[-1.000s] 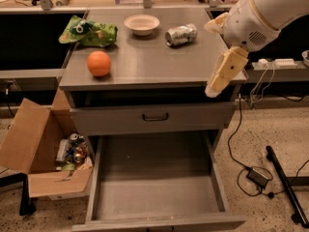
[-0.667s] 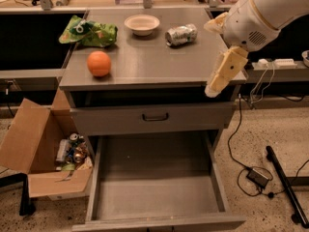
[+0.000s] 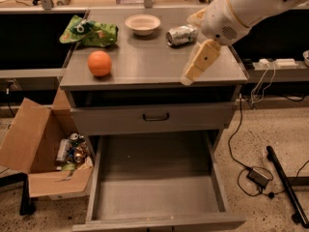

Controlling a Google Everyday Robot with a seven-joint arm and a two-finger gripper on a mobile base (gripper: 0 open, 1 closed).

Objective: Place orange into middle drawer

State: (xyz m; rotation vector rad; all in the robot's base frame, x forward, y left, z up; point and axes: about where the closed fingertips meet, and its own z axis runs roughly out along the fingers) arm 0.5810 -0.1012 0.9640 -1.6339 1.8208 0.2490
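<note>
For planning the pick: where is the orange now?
In the camera view the orange lies on the cabinet top, left side, near the green bag; the gripper hangs over the right side, away from it.

Grey metal cabinet, items placed relative to the orange.

- Orange (image 3: pixel 99 63): on the cabinet's top surface (image 3: pixel 145 64), near its front left corner; nothing touches it.
- Green snack bag (image 3: pixel 89 31): just behind the orange, at the back left.
- Cream bowl (image 3: pixel 142 24): behind and right of the orange.
- Crushed silver can (image 3: pixel 182 35): further right, lying on its side.
- Gripper (image 3: pixel 199 63): well right of the orange, hanging above the surface's front right part, angled down and left, on a white arm (image 3: pixel 241 8).
- Upper drawer front (image 3: pixel 155 116): below the orange, closed, dark handle.
- Middle drawer (image 3: pixel 154 178): below that, pulled out.
- Cardboard box (image 3: pixel 38 149): on the floor, below and left of the orange, holding cans.
</note>
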